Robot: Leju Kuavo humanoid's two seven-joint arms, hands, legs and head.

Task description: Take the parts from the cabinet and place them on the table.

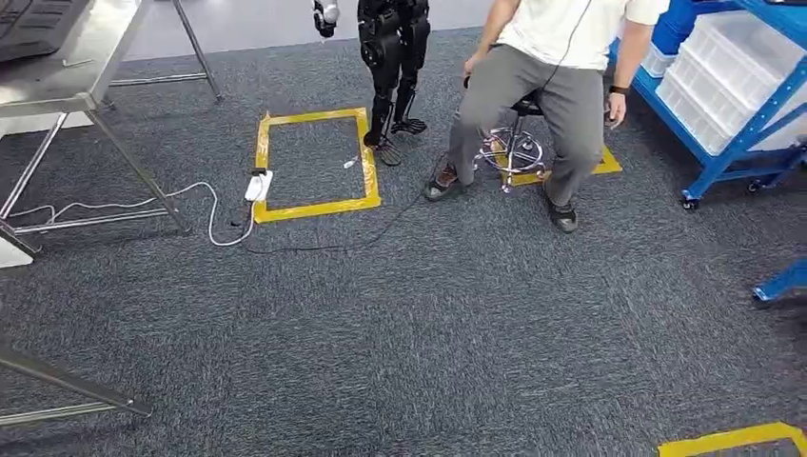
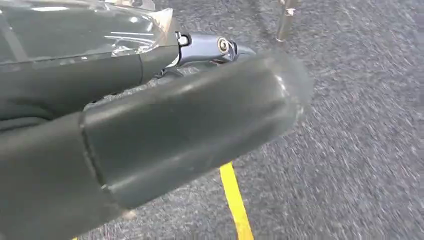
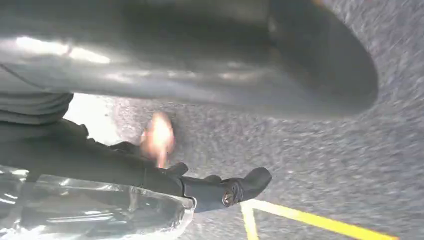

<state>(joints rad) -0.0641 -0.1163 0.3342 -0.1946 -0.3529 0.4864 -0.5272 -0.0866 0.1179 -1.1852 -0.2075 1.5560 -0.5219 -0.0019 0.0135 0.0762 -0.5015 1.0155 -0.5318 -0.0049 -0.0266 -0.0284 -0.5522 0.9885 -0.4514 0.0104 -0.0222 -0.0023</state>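
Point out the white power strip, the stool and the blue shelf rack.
white power strip [image 1: 258, 185], head view, middle of its body.
stool [image 1: 515, 148], head view, chrome foot ring.
blue shelf rack [image 1: 761, 122], head view, slanted front post.

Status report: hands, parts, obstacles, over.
Left hand, right hand: grip unclear, clear plastic by fingers. Metal table ahead left. Seated person, floor cable ahead.

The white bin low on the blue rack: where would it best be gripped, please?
Likely the white bin by its rim on the long side facing the aisle, approached from there; the blue rack frames its other sides.
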